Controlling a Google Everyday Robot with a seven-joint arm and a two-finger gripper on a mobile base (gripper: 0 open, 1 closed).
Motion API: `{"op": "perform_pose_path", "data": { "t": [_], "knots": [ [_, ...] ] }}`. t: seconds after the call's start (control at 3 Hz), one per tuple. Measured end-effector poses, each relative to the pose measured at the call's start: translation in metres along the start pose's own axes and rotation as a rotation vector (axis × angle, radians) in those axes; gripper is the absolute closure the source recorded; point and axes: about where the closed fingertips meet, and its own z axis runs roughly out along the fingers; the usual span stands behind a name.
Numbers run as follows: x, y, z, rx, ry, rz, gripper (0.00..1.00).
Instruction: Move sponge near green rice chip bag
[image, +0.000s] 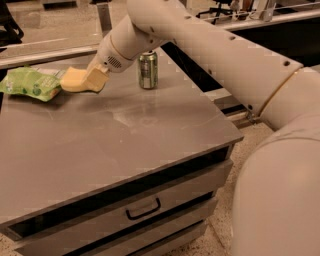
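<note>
The pale yellow sponge (73, 79) is at my gripper (93, 80), just above the grey cabinet top (125, 135) at the back left. My gripper is opening at the sponge's right end. The light green rice chip bag (29, 83) lies flat at the far left edge, right beside the sponge, a small gap or touching; I cannot tell which. My white arm reaches in from the right, crossing the top of the view.
A green soda can (148, 70) stands upright on the cabinet top just right of my gripper. The cabinet has drawers with a black handle (143, 209) at the front. A railing and dark furniture stand behind the cabinet.
</note>
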Motion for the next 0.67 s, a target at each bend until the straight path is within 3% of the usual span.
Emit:
{"op": "perform_pose_path", "data": {
  "t": [0.67],
  "knots": [
    [-0.003,0.000,0.032,-0.040,-0.009,0.014,0.36]
  ]
}}
